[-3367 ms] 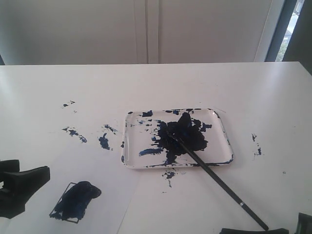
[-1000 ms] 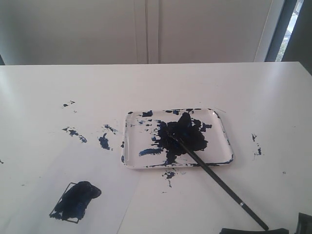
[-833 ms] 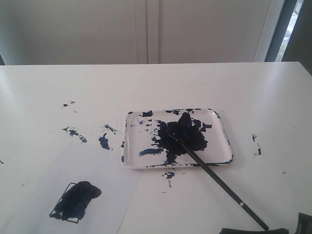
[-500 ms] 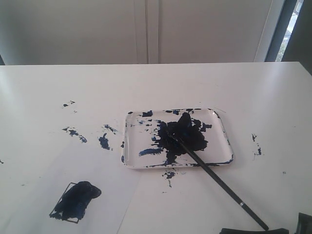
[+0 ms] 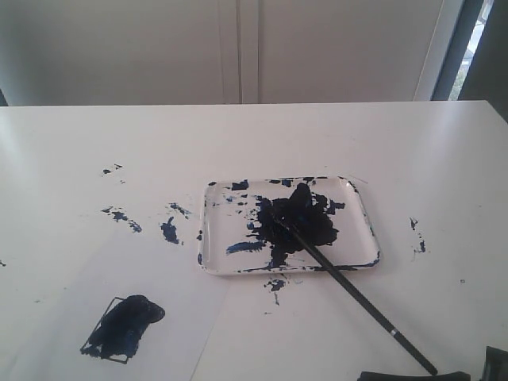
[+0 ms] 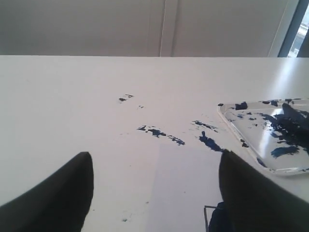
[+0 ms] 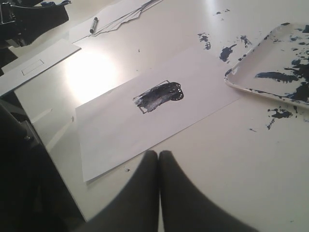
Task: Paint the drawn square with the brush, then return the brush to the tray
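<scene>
Brush (image 5: 349, 290): tip in tray (image 5: 230, 226), handle over its front rim; looks returned.
Drawn square (image 5: 123, 325): near table's (image 5: 254, 135) front-left corner, mostly painted.
Left gripper (image 6: 154, 154): wide, empty.
Right gripper (image 7: 159, 153): pinched together, empty.

left gripper (image 6: 154, 159) has two smooth matte black fingers (image 6: 251, 193), wide and tapering to rounded tips. right gripper (image 7: 159, 157) looks pretty much the same, black with soft rounded ends.

drawn square (image 5: 123, 327): thin black outline, sitting tilted at 8 o'clock from the tray, its inside mostly wearing dark blue-black paint.
brush (image 5: 349, 290): lying with its tip in the tray's dark paint, its black handle crossing the rim and pointing toward 4 o'clock.
tray (image 5: 213, 238): white with rounded corners, lying flat and carrying blue rim smears.
</scene>
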`<state>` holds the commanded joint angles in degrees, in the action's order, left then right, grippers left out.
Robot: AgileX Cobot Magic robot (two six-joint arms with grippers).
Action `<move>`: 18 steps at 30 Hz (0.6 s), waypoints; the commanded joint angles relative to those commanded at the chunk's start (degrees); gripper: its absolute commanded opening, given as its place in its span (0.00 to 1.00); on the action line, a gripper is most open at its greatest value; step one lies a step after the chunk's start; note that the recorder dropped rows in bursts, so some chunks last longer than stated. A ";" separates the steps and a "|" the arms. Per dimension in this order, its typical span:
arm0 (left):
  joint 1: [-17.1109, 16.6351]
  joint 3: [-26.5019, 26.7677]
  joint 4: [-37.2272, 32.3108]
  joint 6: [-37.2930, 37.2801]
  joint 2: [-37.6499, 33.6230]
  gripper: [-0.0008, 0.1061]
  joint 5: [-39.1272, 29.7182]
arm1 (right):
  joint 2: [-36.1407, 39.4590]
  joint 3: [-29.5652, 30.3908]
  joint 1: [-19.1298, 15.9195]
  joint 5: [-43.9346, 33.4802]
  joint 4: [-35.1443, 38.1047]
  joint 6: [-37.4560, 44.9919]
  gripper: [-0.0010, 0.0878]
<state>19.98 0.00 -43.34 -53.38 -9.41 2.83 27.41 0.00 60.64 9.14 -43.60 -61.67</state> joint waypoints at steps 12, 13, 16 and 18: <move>0.00 0.00 29.16 34.10 0.00 0.71 -11.34 | 0.00 0.00 0.00 0.00 0.00 0.00 0.01; 0.00 0.00 29.87 34.10 0.00 0.71 -11.45 | 0.00 0.00 0.00 0.00 0.00 0.00 0.01; 0.00 0.00 31.75 33.92 0.00 0.71 -11.47 | 0.00 0.00 0.00 0.00 0.00 0.00 0.01; 0.00 0.00 31.75 33.92 0.00 0.71 -11.47 | 0.00 0.00 0.00 0.00 0.00 0.00 0.01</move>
<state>19.98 0.00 -11.59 -19.46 -9.41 -8.64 27.41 0.00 60.64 9.14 -43.60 -61.67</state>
